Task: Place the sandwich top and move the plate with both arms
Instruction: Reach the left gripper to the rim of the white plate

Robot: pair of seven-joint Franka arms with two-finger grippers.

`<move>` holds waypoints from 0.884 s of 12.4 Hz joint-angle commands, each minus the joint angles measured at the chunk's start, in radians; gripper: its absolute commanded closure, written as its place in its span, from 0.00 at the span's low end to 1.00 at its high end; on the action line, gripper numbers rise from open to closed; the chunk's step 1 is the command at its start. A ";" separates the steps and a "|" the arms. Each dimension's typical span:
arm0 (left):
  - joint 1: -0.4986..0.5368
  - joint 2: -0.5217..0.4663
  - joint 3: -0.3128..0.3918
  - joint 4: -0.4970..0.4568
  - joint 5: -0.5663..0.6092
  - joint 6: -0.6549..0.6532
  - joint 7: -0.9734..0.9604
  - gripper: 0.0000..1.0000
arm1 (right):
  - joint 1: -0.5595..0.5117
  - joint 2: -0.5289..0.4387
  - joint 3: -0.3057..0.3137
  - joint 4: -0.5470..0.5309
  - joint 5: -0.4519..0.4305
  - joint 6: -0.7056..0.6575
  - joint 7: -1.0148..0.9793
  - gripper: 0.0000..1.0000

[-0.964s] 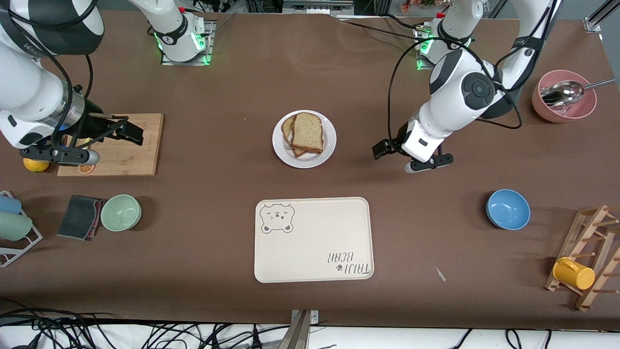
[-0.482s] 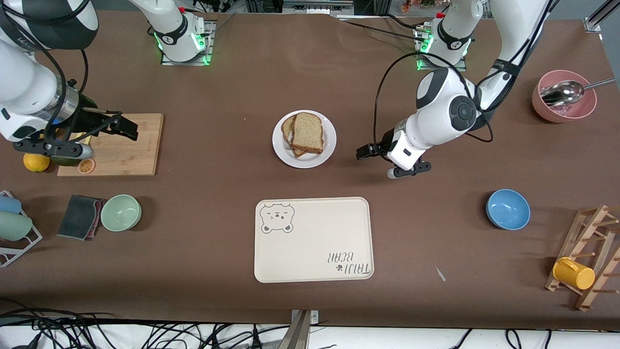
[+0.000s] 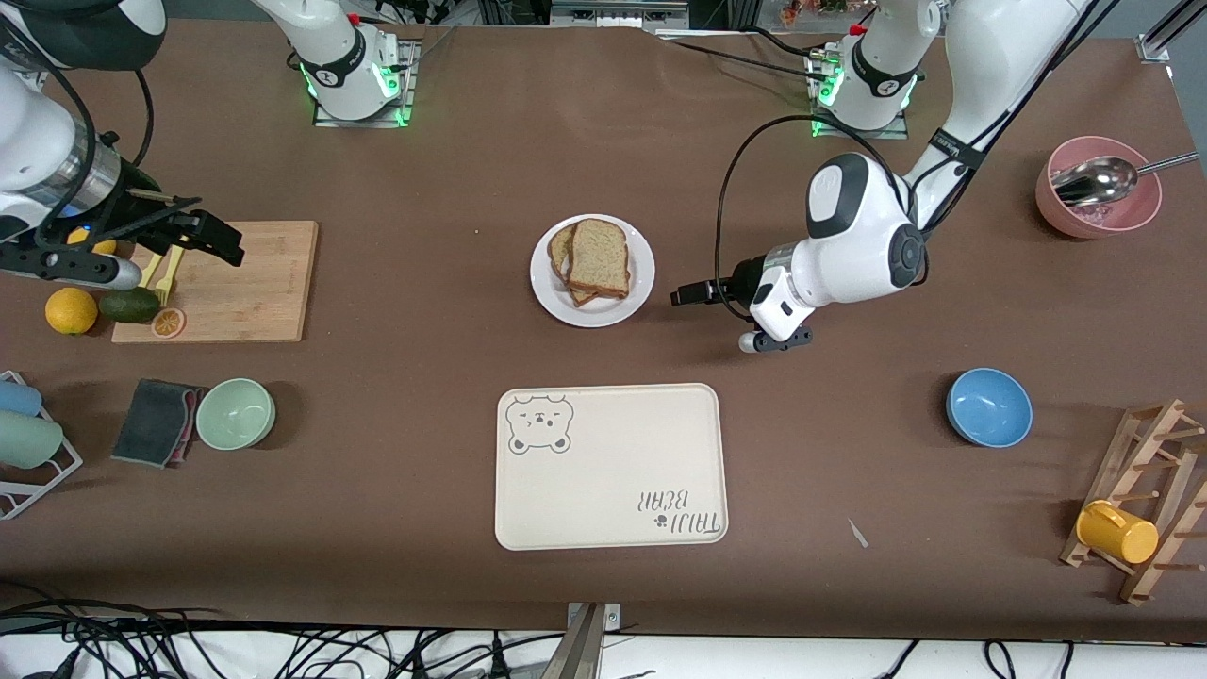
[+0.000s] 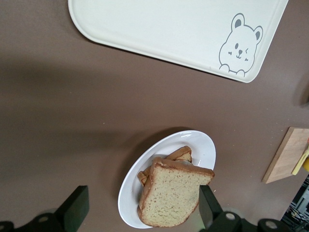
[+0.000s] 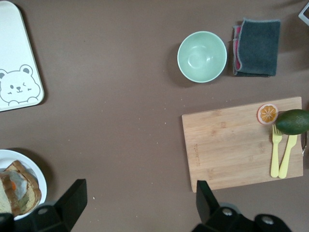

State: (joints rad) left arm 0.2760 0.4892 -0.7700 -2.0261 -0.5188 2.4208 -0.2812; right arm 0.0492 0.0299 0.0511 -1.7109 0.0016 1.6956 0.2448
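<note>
Lying on the plate (image 3: 636, 288), the sandwich top (image 3: 598, 258) covered a second slice under it, whose edge showed toward the right arm's end of the table. The plate stood at the middle of the table, at twelve o'clock from the cream tray (image 3: 611, 466) in the front view and well apart from it.

The left gripper (image 3: 686, 295) hung low at three o'clock from the plate, just beside its rim and not touching it — its fingers (image 4: 75, 208) were spread wide and held nothing.

The right gripper (image 3: 215, 241) was over the wooden cutting board (image 3: 250, 283) at nine o'clock from the plate; its fingers (image 5: 72, 198) were also wide apart and empty.

On the board lay a yellow fork and knife (image 5: 281, 154) and an orange slice (image 5: 267, 113) — an avocado (image 3: 129, 305) and an orange (image 3: 71, 310) sat at its edge. A green bowl (image 3: 235, 413) was near the board, nearer to the front camera.
</note>
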 commanded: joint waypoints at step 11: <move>-0.092 0.040 -0.015 -0.204 -0.789 0.274 0.767 0.00 | -0.009 0.025 0.004 0.057 -0.023 0.090 -0.013 0.00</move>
State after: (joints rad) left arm 0.2327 0.5436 -0.7775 -2.2074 -1.2184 2.6285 0.4103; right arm 0.0486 0.0764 0.0502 -1.6572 -0.0088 1.7827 0.2436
